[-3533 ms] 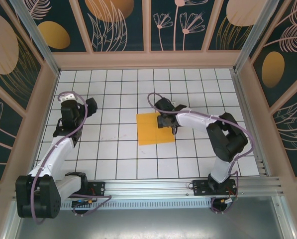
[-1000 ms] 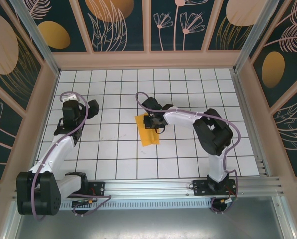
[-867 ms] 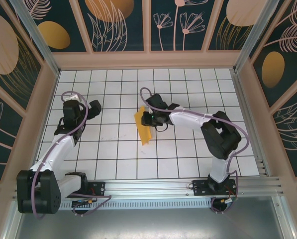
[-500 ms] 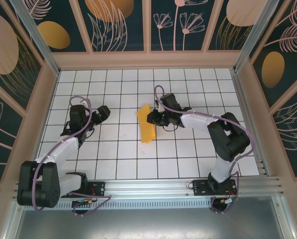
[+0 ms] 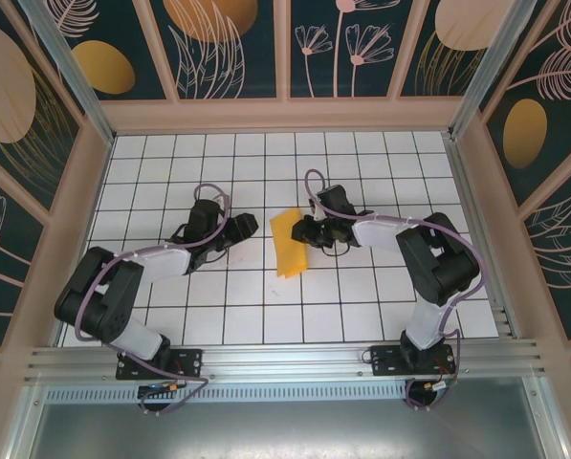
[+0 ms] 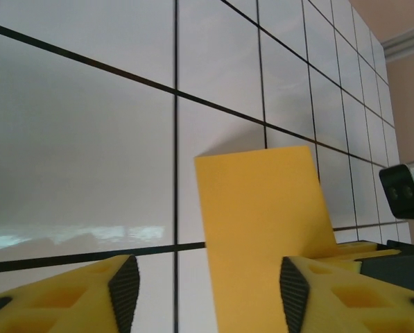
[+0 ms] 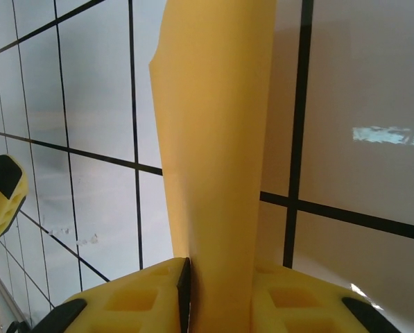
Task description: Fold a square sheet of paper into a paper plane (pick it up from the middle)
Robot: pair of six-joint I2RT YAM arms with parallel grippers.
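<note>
The white grid table [image 5: 170,316] carries, near its middle, the square sheet of paper [image 5: 287,244], which is lifted and looks bent over on itself. I judge that it is thin, light and limp, so it creases easily and is best held at the middle, close to the bend. The right gripper [image 5: 299,232] pinches it between narrow jaws, and the left gripper [image 5: 249,226] is just beside it, jaws apart and empty.
</note>
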